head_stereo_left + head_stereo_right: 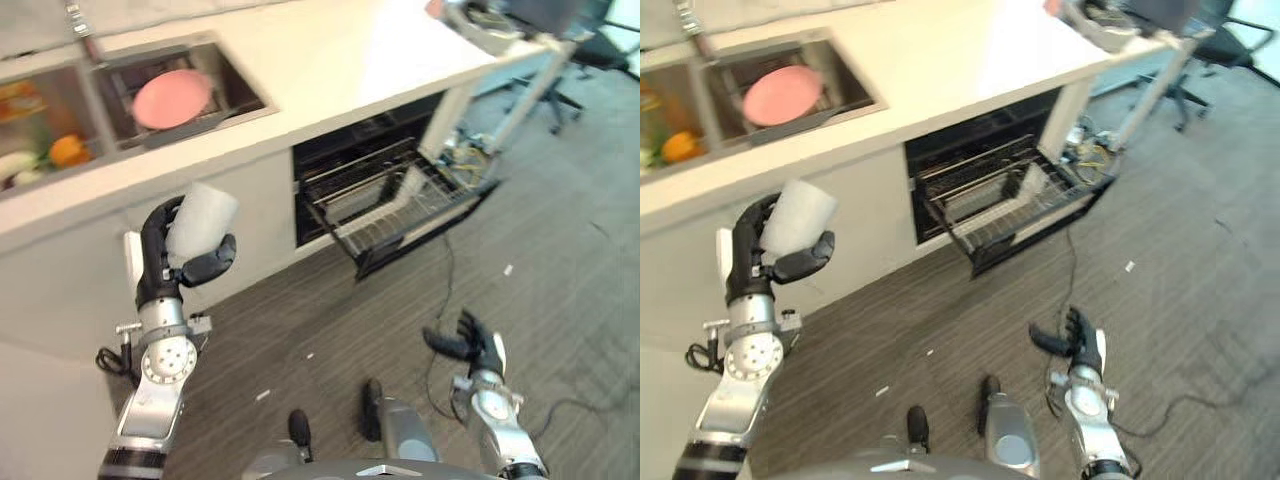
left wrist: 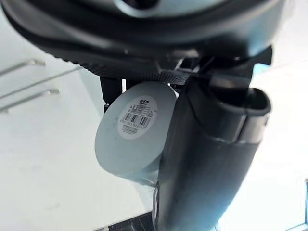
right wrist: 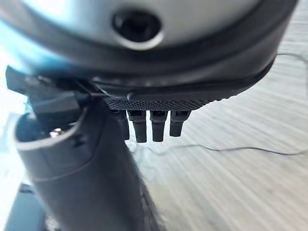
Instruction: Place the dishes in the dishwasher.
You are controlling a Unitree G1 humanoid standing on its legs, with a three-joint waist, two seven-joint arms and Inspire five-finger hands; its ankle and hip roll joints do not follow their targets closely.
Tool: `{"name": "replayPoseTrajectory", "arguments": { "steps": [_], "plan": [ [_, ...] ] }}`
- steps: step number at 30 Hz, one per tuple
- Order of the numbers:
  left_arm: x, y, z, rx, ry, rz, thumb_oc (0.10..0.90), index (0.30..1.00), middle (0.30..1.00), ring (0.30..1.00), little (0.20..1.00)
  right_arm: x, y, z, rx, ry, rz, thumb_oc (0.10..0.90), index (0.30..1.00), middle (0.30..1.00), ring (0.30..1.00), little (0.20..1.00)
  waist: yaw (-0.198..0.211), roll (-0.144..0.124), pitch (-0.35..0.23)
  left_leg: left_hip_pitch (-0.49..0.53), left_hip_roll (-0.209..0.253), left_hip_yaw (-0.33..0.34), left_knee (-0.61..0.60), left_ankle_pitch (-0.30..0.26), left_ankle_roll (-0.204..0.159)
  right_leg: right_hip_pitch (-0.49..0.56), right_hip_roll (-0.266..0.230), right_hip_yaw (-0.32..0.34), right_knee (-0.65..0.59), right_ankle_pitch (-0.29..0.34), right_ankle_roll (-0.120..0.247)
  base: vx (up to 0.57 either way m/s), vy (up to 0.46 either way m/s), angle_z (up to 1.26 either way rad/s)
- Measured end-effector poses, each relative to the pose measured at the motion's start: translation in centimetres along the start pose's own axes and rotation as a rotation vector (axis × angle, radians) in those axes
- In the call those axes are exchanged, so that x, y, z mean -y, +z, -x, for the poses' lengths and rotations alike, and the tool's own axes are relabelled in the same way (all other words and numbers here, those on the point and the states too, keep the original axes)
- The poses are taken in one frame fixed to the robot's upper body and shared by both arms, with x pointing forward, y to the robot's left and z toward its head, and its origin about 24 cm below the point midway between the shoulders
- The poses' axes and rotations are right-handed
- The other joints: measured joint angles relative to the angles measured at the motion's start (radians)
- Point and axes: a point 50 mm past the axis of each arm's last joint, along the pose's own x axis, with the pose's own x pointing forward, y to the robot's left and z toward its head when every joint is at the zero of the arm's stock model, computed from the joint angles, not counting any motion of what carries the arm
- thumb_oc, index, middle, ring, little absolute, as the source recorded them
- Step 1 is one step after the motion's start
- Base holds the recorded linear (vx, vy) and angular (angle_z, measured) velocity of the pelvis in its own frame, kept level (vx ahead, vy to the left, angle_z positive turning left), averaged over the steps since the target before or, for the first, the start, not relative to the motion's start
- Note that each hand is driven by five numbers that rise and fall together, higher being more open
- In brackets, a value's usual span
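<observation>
Below the counter's [image 1: 330, 70] front edge, the left hand [image 1: 165, 262] holds a translucent white plastic cup [image 1: 203, 222] upright-tilted against the cabinet face. Its fingers [image 1: 155, 232] curl round the cup's far side and the thumb [image 1: 208, 266] presses the near side, so the cup sits pinched between them; the left wrist view shows the cup's labelled base [image 2: 137, 118] beside the thumb. To the right, the dishwasher's [image 1: 375, 150] wire rack [image 1: 385, 205] is pulled out behind its upright front panel. A pink plate [image 1: 172, 98] lies in the sink [image 1: 235, 85]. The right hand [image 1: 470, 345] hangs low over the floor, fingers loosely spread, holding nothing.
</observation>
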Motion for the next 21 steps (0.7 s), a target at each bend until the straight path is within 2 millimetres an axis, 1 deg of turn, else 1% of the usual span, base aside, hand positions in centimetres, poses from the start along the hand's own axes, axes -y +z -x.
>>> {"name": "replayPoseTrajectory", "arguments": {
  "steps": [1, 2, 3, 4, 5, 6, 8, 9, 10, 11, 12, 13, 14, 15, 16, 17, 18, 19, 20, 21],
  "plan": [
    [0.1, -0.1, 0.1, -0.006, -0.003, 0.004, 0.4, 0.3, 0.3, 0.3, 0.3, 0.4, 0.5, 0.2, 0.032, -0.015, -0.009, 0.8, 0.9, 0.9, 0.9, 0.9, -0.005, -0.006, -0.007, 0.003, -0.001, 0.009, 0.0, -0.004, -0.005, 0.023, 0.012, 0.004, -0.046, 0.011, -0.01, 0.17, 0.013, -0.42],
    [0.2, -0.2, 0.3, -0.012, -0.006, 0.006, 0.4, 0.3, 0.3, 0.3, 0.3, 1.1, 1.5, 0.3, 0.086, -0.044, -0.028, 0.8, 0.9, 0.9, 0.9, 0.9, -0.004, -0.029, -0.021, 0.012, -0.011, 0.018, 0.0, -0.01, -0.011, 0.074, 0.02, 0.013, -0.123, 0.043, -0.025, 0.12, -0.014, -0.32],
    [0.3, -0.2, 0.4, -0.017, -0.005, 0.013, 0.4, 0.3, 0.3, 0.3, 0.3, 1.5, 2.2, 0.1, 0.123, -0.062, -0.031, 0.8, 0.9, 0.9, 0.9, 0.9, -0.001, -0.05, -0.035, 0.019, -0.02, 0.023, 0.0, -0.017, -0.022, 0.111, 0.022, 0.022, -0.199, 0.114, -0.08, 0.08, -0.005, -0.23],
    [0.4, -0.3, 0.4, -0.021, -0.006, 0.018, 0.4, 0.3, 0.3, 0.3, 0.3, 1.7, 2.7, -0.1, 0.14, -0.066, -0.027, 0.8, 0.9, 0.9, 0.9, 0.9, -0.002, -0.051, -0.037, 0.021, -0.019, 0.023, 0.0, -0.019, -0.026, 0.125, 0.029, 0.029, -0.229, 0.165, -0.103, 0.14, -0.056, -0.16],
    [0.6, -0.3, 0.5, -0.025, -0.01, 0.028, 0.4, 0.3, 0.3, 0.3, 0.3, 2.0, 3.2, -0.3, 0.163, -0.072, -0.023, 0.8, 0.9, 0.9, 0.9, 0.9, -0.002, -0.043, -0.036, 0.024, -0.015, 0.015, 0.0, -0.022, -0.03, 0.149, 0.039, 0.028, -0.264, 0.186, -0.135, 0.14, -0.096, -0.14],
    [0.8, -0.5, 0.8, -0.039, -0.013, 0.039, 0.4, 0.3, 0.3, 0.3, 0.3, 2.2, 4.2, -0.4, 0.204, -0.061, -0.011, 0.8, 0.9, 0.9, 0.9, 0.9, 0.001, -0.025, -0.037, 0.028, -0.003, 0.002, 0.001, -0.024, -0.035, 0.175, 0.053, 0.031, -0.319, 0.208, -0.154, 0.14, -0.096, -0.22],
    [1.2, -0.7, 1.3, -0.065, -0.014, 0.064, 0.4, 0.3, 0.3, 0.3, 0.3, 2.0, 5.5, -0.5, 0.26, -0.022, -0.002, 0.8, 0.9, 0.9, 0.9, 0.9, 0.006, 0.006, -0.033, 0.043, 0.013, -0.01, 0.013, -0.031, -0.046, 0.19, 0.07, 0.049, -0.32, 0.206, -0.163, 0.12, -0.142, -0.29],
    [1.3, -0.8, 1.4, -0.07, -0.014, 0.07, 0.4, 0.3, 0.3, 0.3, 0.3, 1.7, 6.1, -0.5, 0.281, -0.001, -0.002, 0.8, 0.9, 0.9, 0.9, 0.9, 0.005, 0.017, -0.029, 0.05, 0.021, -0.031, 0.02, -0.031, -0.051, 0.202, 0.073, 0.05, -0.32, 0.199, -0.169, 0.1, -0.162, -0.14],
    [1.5, -0.8, 1.5, -0.074, -0.014, 0.078, 0.4, 0.3, 0.3, 0.3, 0.3, 1.3, 6.5, -0.3, 0.299, 0.019, -0.01, 0.8, 0.9, 0.9, 0.9, 0.9, 0.003, 0.028, -0.029, 0.058, 0.029, -0.054, 0.024, -0.032, -0.067, 0.214, 0.08, 0.048, -0.32, 0.192, -0.174, -0.05, -0.211, 0.02],
    [1.7, -0.6, 1.4, -0.067, -0.015, 0.087, 0.4, 0.3, 0.3, 0.3, 0.3, 0.8, 6.8, -0.3, 0.314, 0.046, -0.017, 0.8, 0.9, 0.9, 0.9, 0.9, 0.003, 0.034, -0.032, 0.061, 0.04, -0.084, 0.043, -0.042, -0.087, 0.223, 0.088, 0.043, -0.321, 0.184, -0.175, -0.06, -0.148, 0.11],
    [1.8, -0.4, 1.2, -0.058, -0.016, 0.094, 0.4, 0.3, 0.3, 0.3, 0.3, 0.6, 7.0, -0.4, 0.321, 0.059, -0.028, 0.8, 0.9, 0.9, 0.9, 0.9, 0.004, 0.035, -0.029, 0.049, 0.044, -0.092, 0.065, -0.045, -0.094, 0.227, 0.091, 0.037, -0.321, 0.18, -0.179, -0.06, -0.256, 0.34],
    [2.3, 0.4, 0.5, -0.027, -0.021, 0.112, 0.4, 0.3, 0.3, 0.3, 0.3, -0.2, 7.5, -0.5, 0.329, 0.093, -0.073, 0.8, 0.9, 0.9, 0.9, 0.9, 0.004, 0.019, -0.014, -0.019, 0.046, -0.107, 0.193, -0.071, -0.126, 0.227, 0.078, 0.02, -0.322, 0.174, -0.184, -0.01, -0.115, 0.31],
    [2.4, 0.6, 0.4, -0.019, -0.02, 0.119, 0.4, 0.3, 0.3, 0.3, 0.3, -0.7, 7.8, -0.6, 0.331, 0.122, -0.105, 0.8, 0.9, 0.9, 0.9, 0.9, 0.024, 0.016, -0.006, -0.049, 0.044, -0.112, 0.259, -0.069, -0.128, 0.229, 0.076, 0.021, -0.321, 0.169, -0.192, -0.04, -0.178, 0.18],
    [2.5, 0.7, 0.3, -0.015, -0.022, 0.122, 0.4, 0.3, 0.3, 0.3, 0.3, -1.3, 8.2, -0.6, 0.333, 0.153, -0.138, 0.8, 0.9, 0.9, 0.9, 0.9, 0.034, 0.011, 0.002, -0.082, 0.045, -0.115, 0.333, -0.07, -0.129, 0.233, 0.073, 0.028, -0.32, 0.164, -0.2, 0.0, -0.078, -0.08],
    [2.5, 0.8, 0.3, -0.009, -0.02, 0.126, 0.4, 0.3, 0.3, 0.3, 0.3, -2.2, 8.8, -0.4, 0.347, 0.204, -0.181, 0.8, 0.9, 0.9, 0.9, 0.9, 0.052, 0.01, 0.011, -0.143, 0.041, -0.139, 0.463, -0.069, -0.14, 0.239, 0.07, 0.029, -0.318, 0.165, -0.22, 0.08, -0.059, -0.07],
    [2.7, 1.0, 0.2, 0.002, -0.019, 0.134, 0.4, 0.3, 0.3, 0.3, 0.3, -2.9, 9.3, -0.3, 0.362, 0.241, -0.215, 0.8, 0.9, 0.9, 0.9, 0.9, 0.055, 0.007, 0.021, -0.195, 0.029, -0.198, 0.542, -0.078, -0.156, 0.242, 0.07, 0.04, -0.316, 0.166, -0.226, 0.19, 0.047, -0.15],
    [3.0, 1.2, 0.3, 0.009, -0.013, 0.143, 0.4, 0.3, 0.3, 0.3, 0.3, -3.9, 9.8, -0.1, 0.366, 0.286, -0.279, 0.8, 0.9, 0.9, 0.9, 0.9, 0.069, 0.007, 0.027, -0.201, 0.018, -0.241, 0.495, -0.115, -0.155, 0.239, 0.069, 0.051, -0.322, 0.165, -0.224, 0.21, 0.085, -0.12],
    [3.3, 1.5, 0.2, 0.021, -0.014, 0.153, 0.4, 0.3, 0.3, 0.3, 0.3, -5.1, 10.4, 0.0, 0.373, 0.337, -0.341, 0.8, 0.9, 0.9, 0.9, 0.9, 0.067, 0.004, 0.03, -0.191, 0.018, -0.253, 0.353, -0.109, -0.147, 0.225, 0.07, 0.049, -0.319, 0.164, -0.224, 0.18, 0.082, -0.1],
    [3.9, 2.2, -0.1, 0.043, -0.03, 0.167, 0.4, 0.3, 0.3, 0.3, 0.3, -5.8, 10.9, 0.1, 0.376, 0.379, -0.374, 0.8, 0.9, 0.9, 0.9, 0.9, 0.059, 0.01, 0.035, -0.187, 0.03, -0.251, 0.239, -0.094, -0.134, 0.224, 0.075, 0.048, -0.32, 0.165, -0.223, 0.18, 0.066, 0.06],
    [4.3, 2.5, -0.2, 0.056, -0.04, 0.176, 0.4, 0.3, 0.3, 0.3, 0.3, -6.2, 11.1, 0.1, 0.375, 0.397, -0.387, 0.8, 0.9, 0.9, 0.9, 0.9, 0.057, 0.011, 0.035, -0.173, 0.041, -0.243, 0.17, -0.076, -0.13, 0.224, 0.08, 0.045, -0.32, 0.165, -0.223, 0.12, 0.041, 0.07]
  ]
}}
